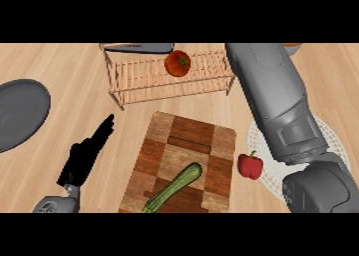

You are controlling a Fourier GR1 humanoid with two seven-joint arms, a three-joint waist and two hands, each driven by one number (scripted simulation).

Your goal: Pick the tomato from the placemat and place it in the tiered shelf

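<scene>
The red tomato (pixel 177 63) with a green stem lies on the wire tiered shelf (pixel 149 87) at the back of the counter, nothing touching it. The white placemat (pixel 331 136) sits at the right, mostly covered by my right forearm (pixel 279 105), which stretches from the lower right up past the shelf's right end. The right hand is beyond the view's top edge and does not show. My left hand (pixel 86 156) rests open at the lower left, fingers straight and pointing up and to the right, holding nothing.
A red bell pepper (pixel 250 165) stands on the placemat's left edge. A checkered wooden cutting board (pixel 189 145) lies in the middle with a green zucchini (pixel 174 187) on it. A grey plate (pixel 16 120) lies at the far left. A dark grey object (pixel 141 48) sits at the shelf's top left.
</scene>
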